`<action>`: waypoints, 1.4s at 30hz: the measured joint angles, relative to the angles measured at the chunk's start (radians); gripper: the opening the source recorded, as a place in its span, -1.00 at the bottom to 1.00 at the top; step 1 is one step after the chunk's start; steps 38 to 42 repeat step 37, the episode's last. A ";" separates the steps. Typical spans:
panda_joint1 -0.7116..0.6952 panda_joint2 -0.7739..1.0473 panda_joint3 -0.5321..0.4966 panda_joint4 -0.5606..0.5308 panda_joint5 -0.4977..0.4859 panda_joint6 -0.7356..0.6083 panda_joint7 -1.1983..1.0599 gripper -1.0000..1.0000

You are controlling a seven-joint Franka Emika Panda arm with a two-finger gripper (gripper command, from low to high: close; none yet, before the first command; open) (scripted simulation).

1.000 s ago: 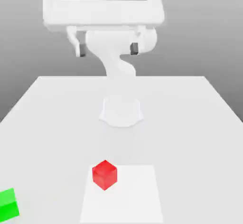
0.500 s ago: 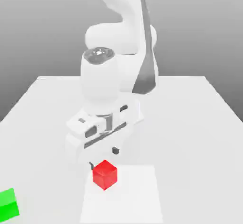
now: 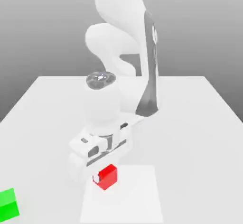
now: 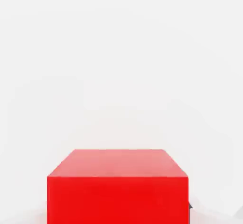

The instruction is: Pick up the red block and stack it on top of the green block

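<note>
The end effector (image 3: 105, 174) is down around the red block (image 3: 108, 177) and pinching it by two opposite sides, and the block sits low, at the far edge of the pale square (image 3: 124, 204), towards the exterior view's left. The green block (image 3: 7, 205) stands on the bench (image 3: 190, 142) well apart from it, nearer and at the exterior view's far left, partly cut off by the edge. The first risk, as I judge it, is the lift: if the grip is shallow or off centre, the red block could tilt or slide out as its weight comes off the surface. The carry sideways is next — too low a path would let the red block's underside clip the green one and shove it away or tip it. The two blocks also look turned differently, so without a twist of the wrist the upper one may land skewed, with its corners overhanging. At the stack itself, pressing too far down could make the lower block skid, while letting go too high could make the upper one bounce or topple. Even a good placement can be spoiled — an end effector that opens unevenly or backs off at a slant may drag the red block with it.
</note>
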 joint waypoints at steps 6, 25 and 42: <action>0.059 -0.109 -0.091 -0.012 -0.128 -0.087 0.091 -1.00; -0.119 -0.053 -0.257 0.338 -0.178 -0.417 0.128 -1.00; -0.277 0.181 -0.207 0.535 0.022 -0.390 -0.022 1.00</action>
